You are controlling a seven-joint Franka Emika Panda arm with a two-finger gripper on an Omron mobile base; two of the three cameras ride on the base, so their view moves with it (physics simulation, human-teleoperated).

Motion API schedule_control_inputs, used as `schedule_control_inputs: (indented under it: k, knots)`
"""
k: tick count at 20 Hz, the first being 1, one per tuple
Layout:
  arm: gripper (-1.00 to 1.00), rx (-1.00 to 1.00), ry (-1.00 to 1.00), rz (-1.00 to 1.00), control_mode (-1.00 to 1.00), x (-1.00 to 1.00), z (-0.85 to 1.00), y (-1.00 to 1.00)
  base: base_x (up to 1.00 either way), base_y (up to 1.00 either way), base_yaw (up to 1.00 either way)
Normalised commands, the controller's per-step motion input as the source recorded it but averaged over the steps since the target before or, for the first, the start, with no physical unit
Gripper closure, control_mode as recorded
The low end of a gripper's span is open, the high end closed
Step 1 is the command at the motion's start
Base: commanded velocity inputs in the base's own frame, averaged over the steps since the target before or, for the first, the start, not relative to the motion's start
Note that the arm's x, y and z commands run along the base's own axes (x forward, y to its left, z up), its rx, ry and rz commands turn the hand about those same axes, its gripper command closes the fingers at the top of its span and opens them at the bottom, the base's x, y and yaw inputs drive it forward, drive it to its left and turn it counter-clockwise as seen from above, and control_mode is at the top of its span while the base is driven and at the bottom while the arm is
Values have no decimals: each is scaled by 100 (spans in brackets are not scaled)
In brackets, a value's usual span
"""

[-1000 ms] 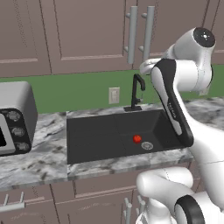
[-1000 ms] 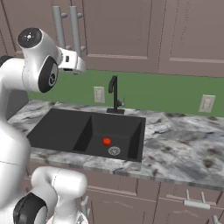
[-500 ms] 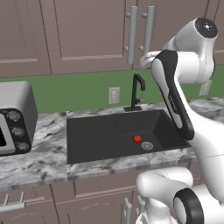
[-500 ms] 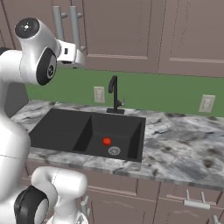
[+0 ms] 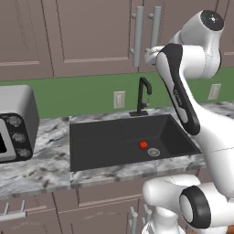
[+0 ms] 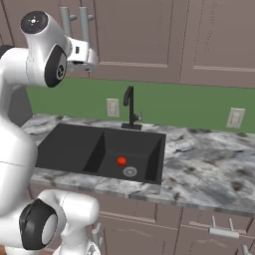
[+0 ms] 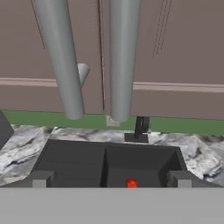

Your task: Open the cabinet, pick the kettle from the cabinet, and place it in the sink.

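cabinet: I see the cabinet [image 5: 96,36] on the wall above the sink, both doors shut; its two long grey bar handles [image 5: 138,35] hang side by side at the centre seam, directly above the faucet

gripper: my gripper [image 7: 111,178] sits raised at the height of the handles' lower ends, just in front of them; in the hand view the two bars fill the upper middle, one a little left of centre, one at centre, and I cannot tell any contact with either

jaws: the two fingertips stand wide apart at the bottom of the hand view, with nothing between them

arm: from the left base view the hand [image 5: 153,55] overlaps the right handle's lower end; from the right base view it [image 6: 82,52] covers the handles' lower ends

kettle: I cannot see it; the doors are closed

sink: the sink [image 5: 128,139] lies in the grey marbled counter [image 5: 41,160] straight below the handles, dark, with a flat drainboard on its left and a round metal drain [image 5: 153,152] in its right half

red ball: a small red ball [image 5: 143,145] rests on the basin floor just beside the drain, on its left

faucet: black gooseneck faucet [image 5: 143,96] stands at the back rim of the sink, under the handles

toaster oven: a grey toaster oven [image 5: 13,123] stands on the counter well to the left of the sink

outlet: a wall outlet [image 5: 119,99] sits on the green backsplash just left of the faucet
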Motion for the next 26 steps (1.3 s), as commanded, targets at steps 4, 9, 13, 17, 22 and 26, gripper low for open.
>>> schedule_control_inputs:
  k: [4,9,13,17,22,26]
  knots:
    - [-100,0,0,0,-100,27,17,0,0,0,0]
    - [-100,0,0,0,-100,34,8,0,0,0,0]
    - [-100,0,0,0,-100,41,0,0,0,0,0]
    - [-100,0,0,0,-100,43,0,0,0,0,0]
    - [-100,1,0,0,-100,41,0,0,0,0,0]
    - [-100,1,0,0,-100,42,0,0,0,0,0]
